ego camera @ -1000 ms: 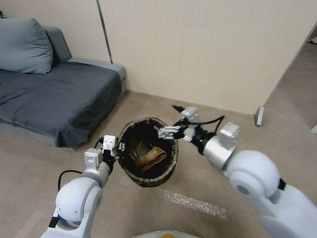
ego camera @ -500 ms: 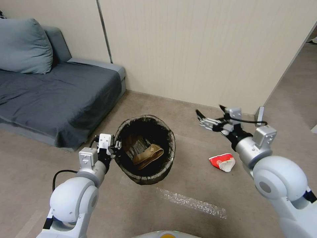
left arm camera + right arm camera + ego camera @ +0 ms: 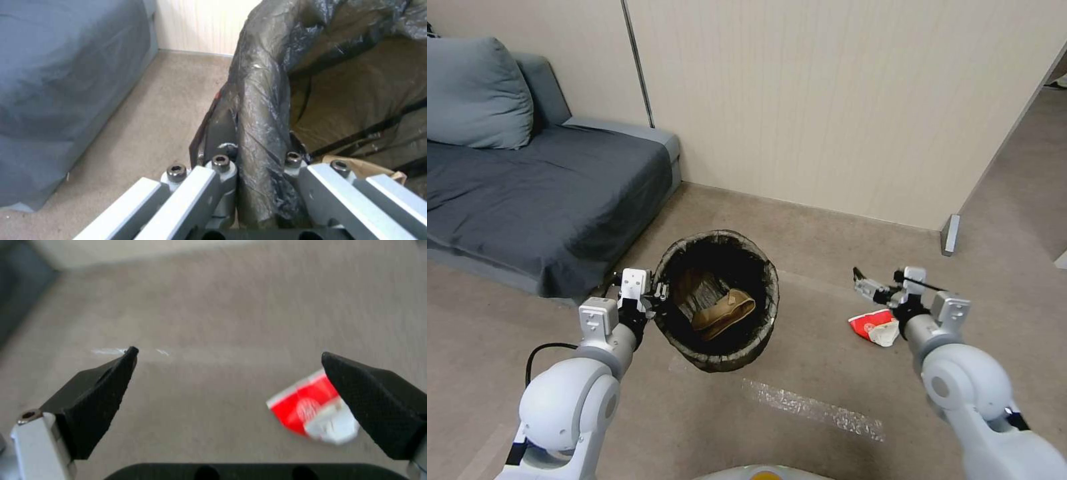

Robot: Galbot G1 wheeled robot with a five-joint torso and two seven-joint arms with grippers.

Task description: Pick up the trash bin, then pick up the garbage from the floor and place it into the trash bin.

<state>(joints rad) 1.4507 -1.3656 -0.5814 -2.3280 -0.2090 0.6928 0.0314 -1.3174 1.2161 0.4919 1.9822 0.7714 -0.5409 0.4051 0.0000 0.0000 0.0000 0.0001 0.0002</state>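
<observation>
My left hand is clamped on the rim of the small round trash bin with the dark plastic bag liner, holding it above the beige carpet floor; a crumpled brown paper bag lies inside. To the bin's right, my right hand hovers wide open and empty, angled well above the crushed red-and-white carton on the floor.

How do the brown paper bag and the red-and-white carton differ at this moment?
The brown paper bag lies inside the trash bin, which the left gripper holds by the rim; the red-and-white carton lies on the floor under the open right gripper. Both look crumpled.
</observation>
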